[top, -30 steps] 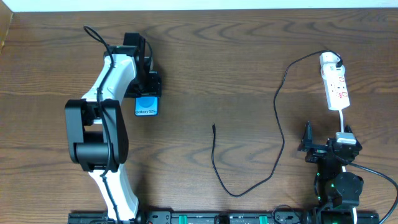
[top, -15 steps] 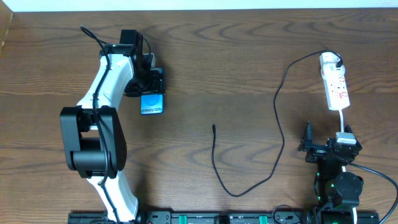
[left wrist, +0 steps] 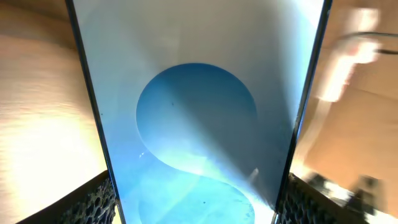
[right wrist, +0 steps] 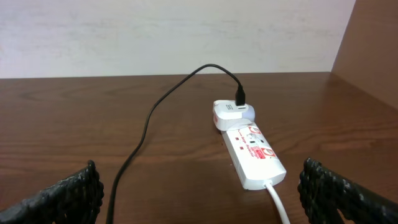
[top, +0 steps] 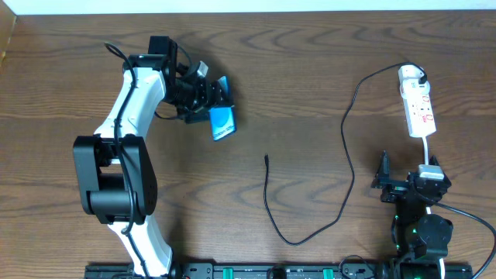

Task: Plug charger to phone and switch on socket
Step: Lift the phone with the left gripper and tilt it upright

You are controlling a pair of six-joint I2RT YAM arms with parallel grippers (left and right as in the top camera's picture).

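Note:
My left gripper [top: 208,102] is shut on the phone [top: 222,122], a slim black-edged handset with a bright blue screen, held tilted at the table's left middle. The phone fills the left wrist view [left wrist: 199,112] between the two finger pads. The charger, a thin black cable [top: 347,155], loops across the table; its free connector tip [top: 266,159] lies right of and below the phone. Its other end sits in a white plug [top: 411,74] in the white socket strip [top: 419,109] at the far right. My right gripper [top: 384,180] is open and empty, below the socket [right wrist: 255,152].
The socket's white cord [top: 427,149] runs down toward my right arm's base [top: 422,225]. The left arm [top: 124,147] stretches up the left side. A black rail [top: 256,271] lines the front edge.
My left gripper has carried the phone to the right, toward the cable tip, and turned it so it now sits tilted. The right arm, cable and socket have not moved.

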